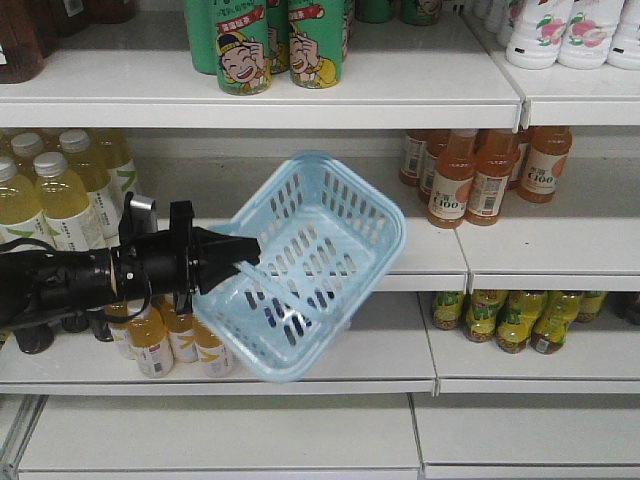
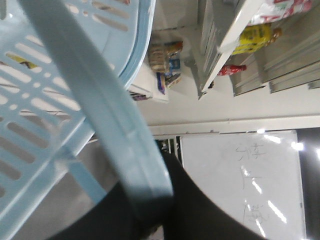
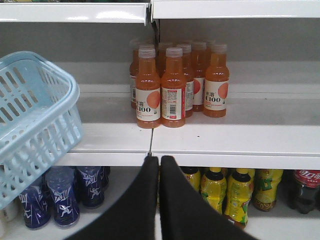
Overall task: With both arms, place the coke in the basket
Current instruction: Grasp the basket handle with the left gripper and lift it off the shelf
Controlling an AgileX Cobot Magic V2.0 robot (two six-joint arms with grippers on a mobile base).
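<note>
The left gripper (image 1: 248, 260) is clenched on the handle of the basket (image 1: 335, 168) and holds it tilted in front of the middle shelf (image 1: 440, 262), mouth facing the camera. The right gripper (image 3: 159, 167) is pressed shut with nothing in it and points at the orange drinks (image 3: 172, 87). The coke (image 2: 232, 69) appears in the right wrist view, as a red-labelled bottle at the lower right, on a shelf well apart from the basket. It stands upright. The coke lies right of and below the free right gripper, which I judge better placed to fetch it
</note>
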